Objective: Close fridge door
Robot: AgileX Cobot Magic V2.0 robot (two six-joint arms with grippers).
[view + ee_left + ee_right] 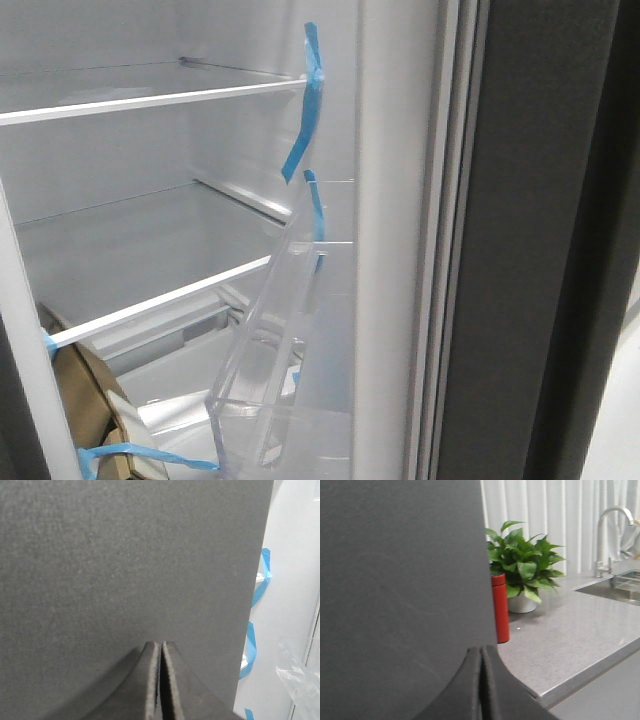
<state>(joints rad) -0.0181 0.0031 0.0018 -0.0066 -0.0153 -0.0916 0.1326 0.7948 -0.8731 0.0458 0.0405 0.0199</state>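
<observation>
Grey fridge door [530,240] edge ajar, clear bin [275,370] protruding

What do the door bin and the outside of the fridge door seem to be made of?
The door bin: probably clear hard plastic; shelves show through it and its edges glint.
The fridge door outside: a matte dark-grey panel, finely grained, without reflections; whether coated metal or plastic cannot be told.

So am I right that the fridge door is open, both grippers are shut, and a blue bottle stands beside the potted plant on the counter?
Nearly: the bottle is red, not blue, as the right wrist view shows. The rest holds: fridge door open, left gripper and right gripper shut, potted plant on the counter.
</observation>
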